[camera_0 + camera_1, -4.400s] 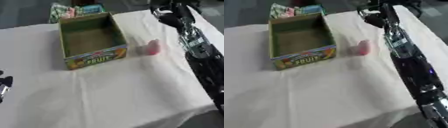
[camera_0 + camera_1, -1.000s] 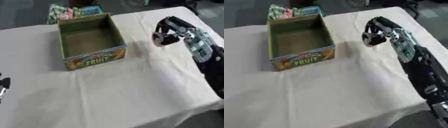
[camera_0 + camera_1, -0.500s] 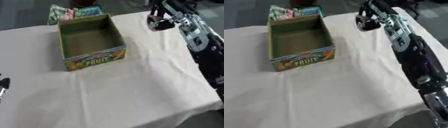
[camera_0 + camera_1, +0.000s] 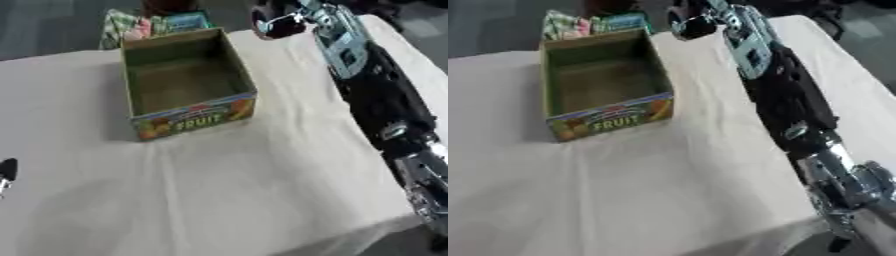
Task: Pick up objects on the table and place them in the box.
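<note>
**Right hand raised beside box**

The right hand (image 4: pixel 278 21) hovers just right of the box's (image 4: pixel 188 114) far corner, fingers curled around a pink object. The box stands open on the table (image 4: pixel 245 190). The left hand (image 4: pixel 6 172) shows at the left edge.

— What does the right arm (image 4: pixel 376 95) look like?
— Mostly black casing, with a pale blue-grey metal section near the wrist and silver joints with round fittings lower down.
— And the right hand (image 4: pixel 278 22)?
— Black, with dark fingers.
— The left hand (image 4: pixel 5 172)?
— Only a black tip shows.
</note>
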Available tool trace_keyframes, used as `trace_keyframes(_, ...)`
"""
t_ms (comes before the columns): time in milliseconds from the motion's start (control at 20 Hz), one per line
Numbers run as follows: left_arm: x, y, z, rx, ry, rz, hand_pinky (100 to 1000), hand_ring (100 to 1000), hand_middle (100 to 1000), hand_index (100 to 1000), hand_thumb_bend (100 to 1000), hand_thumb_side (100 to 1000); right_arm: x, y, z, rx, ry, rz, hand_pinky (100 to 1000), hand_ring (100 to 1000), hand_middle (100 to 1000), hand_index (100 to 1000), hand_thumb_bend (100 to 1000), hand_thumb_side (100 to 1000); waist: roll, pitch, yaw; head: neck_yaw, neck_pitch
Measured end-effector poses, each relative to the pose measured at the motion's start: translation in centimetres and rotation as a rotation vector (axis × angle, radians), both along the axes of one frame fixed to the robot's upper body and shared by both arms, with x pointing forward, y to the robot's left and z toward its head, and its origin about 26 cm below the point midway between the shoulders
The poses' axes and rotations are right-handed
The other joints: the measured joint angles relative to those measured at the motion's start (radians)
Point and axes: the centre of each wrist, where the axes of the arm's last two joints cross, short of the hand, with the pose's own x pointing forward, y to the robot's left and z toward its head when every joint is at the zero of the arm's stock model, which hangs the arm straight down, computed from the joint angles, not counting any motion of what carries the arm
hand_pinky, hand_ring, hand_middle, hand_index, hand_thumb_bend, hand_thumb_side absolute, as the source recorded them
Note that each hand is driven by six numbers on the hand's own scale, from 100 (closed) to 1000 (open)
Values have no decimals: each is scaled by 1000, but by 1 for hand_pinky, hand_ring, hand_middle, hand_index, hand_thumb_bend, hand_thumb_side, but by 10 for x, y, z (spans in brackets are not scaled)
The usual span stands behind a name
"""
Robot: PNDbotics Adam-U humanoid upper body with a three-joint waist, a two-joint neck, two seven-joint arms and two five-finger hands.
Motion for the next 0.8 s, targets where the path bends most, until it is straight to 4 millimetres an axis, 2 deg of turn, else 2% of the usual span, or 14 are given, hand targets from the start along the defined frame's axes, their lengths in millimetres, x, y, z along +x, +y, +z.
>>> trace_keyframes(250,0,-2,0,4,1,-14,582,575,623,747,390,100,19,30,-13,13,33,30,584,550,224,315,100,100,1,0,22,-12,-1)
trace_keyframes(600,1,-5,3,9,-5,-32,582,575,622,747,390,100,35,65,-46,-24,115,60,613,582,262,356,100,100,1,3,48,-26,-9)
trace_keyframes(750,1,-6,3,8,-6,-34,583,575,622,747,390,100,37,74,-58,-60,147,76,665,665,405,512,100,100,1,5,52,-28,-9)
trace_keyframes(800,1,-6,3,8,-7,-34,583,575,622,747,390,100,37,76,-61,-74,152,77,688,712,510,632,100,137,1,5,53,-29,-9)
